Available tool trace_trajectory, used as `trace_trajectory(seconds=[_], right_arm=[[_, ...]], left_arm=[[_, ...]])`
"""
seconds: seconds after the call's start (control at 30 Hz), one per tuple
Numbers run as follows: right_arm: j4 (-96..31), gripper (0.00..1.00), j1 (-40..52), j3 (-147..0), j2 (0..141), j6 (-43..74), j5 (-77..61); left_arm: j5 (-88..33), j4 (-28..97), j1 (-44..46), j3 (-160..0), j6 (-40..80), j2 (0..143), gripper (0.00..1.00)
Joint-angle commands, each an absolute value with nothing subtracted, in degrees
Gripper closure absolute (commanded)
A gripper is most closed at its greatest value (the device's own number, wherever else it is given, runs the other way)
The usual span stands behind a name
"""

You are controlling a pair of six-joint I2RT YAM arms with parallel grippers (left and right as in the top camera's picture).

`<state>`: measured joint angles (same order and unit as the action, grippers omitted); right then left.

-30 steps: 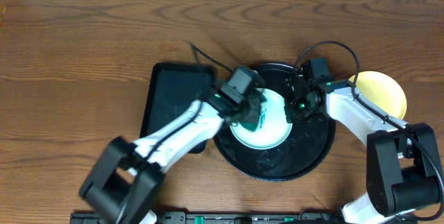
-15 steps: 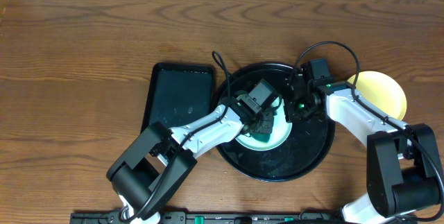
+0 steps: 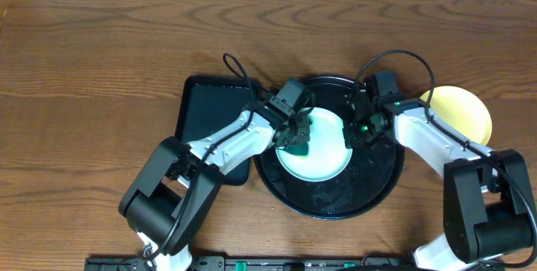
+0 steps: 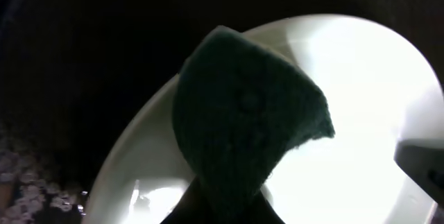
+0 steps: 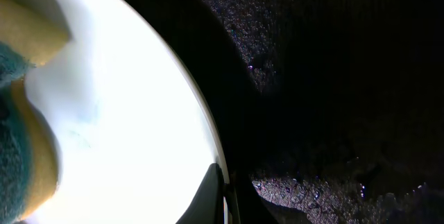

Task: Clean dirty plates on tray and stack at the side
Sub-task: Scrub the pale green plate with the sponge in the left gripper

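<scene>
Left arm [image 3: 225,141]: white shell links, black joint housings, bulky black base joints.
Right arm [image 3: 430,132]: matching white links and black joints.
Left gripper [image 3: 294,130]: black, boxy head.
Right gripper [image 3: 356,125]: black head; green lights [image 3: 366,125] glow at the wrist.
Cables [image 3: 403,53]: thin, black, one loop above each wrist.
Right fingertip [image 5: 210,195]: tapered, pale edge.
</scene>
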<state>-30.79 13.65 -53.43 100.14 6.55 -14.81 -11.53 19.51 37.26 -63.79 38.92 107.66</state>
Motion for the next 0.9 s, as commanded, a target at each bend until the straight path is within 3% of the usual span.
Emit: trace_trajectory(seconds=[0.0, 0.13, 0.33, 0.5, 0.87], right_arm=[[-31.00, 0.99, 14.72, -51.53, 101.60, 6.83, -13.74], [-31.00, 0.99, 14.72, -51.53, 101.60, 6.83, -13.74], [-30.98, 0.99, 14.72, -51.53, 101.60, 6.81, -13.74], [-31.00, 0.99, 14.72, -51.53, 101.60, 6.81, -13.74], [-31.00, 0.99, 14.72, -51.53, 101.60, 6.83, -13.74]], left_arm=[[-19.55, 20.64, 38.20, -63.66, 35.29, 109.21, 0.92], [-23.46, 20.99, 41.71, -63.66, 31.66, 109.21, 0.92], [-19.64, 21.41, 44.10, -63.66, 30.46, 109.21, 0.92], [-8.43, 19.94, 40.91, -63.66, 33.15, 109.21, 0.92], [-7.68, 16.10, 33.28, -63.66, 38.30, 109.21, 0.92]])
